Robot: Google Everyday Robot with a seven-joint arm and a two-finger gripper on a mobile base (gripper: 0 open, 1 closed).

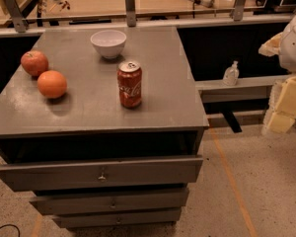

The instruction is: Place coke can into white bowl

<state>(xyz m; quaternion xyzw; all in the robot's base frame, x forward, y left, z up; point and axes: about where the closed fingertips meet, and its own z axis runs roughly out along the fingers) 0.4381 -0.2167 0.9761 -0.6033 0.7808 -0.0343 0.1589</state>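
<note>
Gripper (284, 110) far right, coke can (129, 84), white bowl (108, 43)

The gripper (287, 102), pale yellow and blocky with squared edges, sits well right of the grey cabinet (163, 88), beneath a rounded white arm shell (295, 43).

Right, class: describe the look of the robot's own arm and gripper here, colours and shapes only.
Only parts show, at the right edge. The arm is a smooth, rounded white shell with a tan patch on its left. Below it, the gripper is blocky and pale yellow, with flat faces and squared corners. No cables or markings are visible.
</note>
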